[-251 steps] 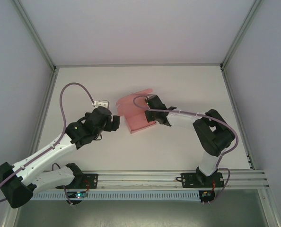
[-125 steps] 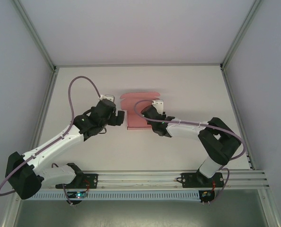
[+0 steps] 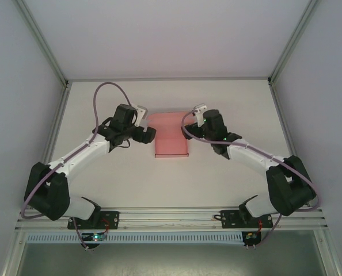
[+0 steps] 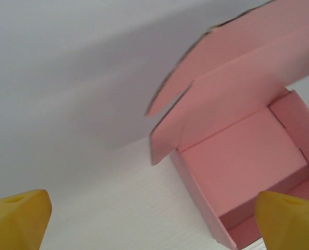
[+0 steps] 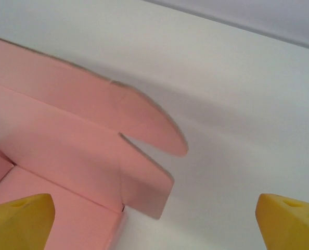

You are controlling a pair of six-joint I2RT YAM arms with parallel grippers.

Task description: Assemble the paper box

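The pink paper box [image 3: 171, 147] sits on the white counter [image 3: 228, 172] between the two arms, its tray open upward and its lid, with side tabs, raised at the far side. The left gripper [image 3: 144, 134] hovers just beside the box's left wall, jaws spread wide with nothing in them. The right gripper [image 3: 189, 131] hangs close by the right side, equally wide and empty, its yellow fingertips [image 5: 24, 219] well apart.

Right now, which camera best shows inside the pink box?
The left wrist view: the pink paper box shows its open inside, walls and flaps close up. The top external view shows the box whole but small; the right wrist view, mostly its lid flaps.
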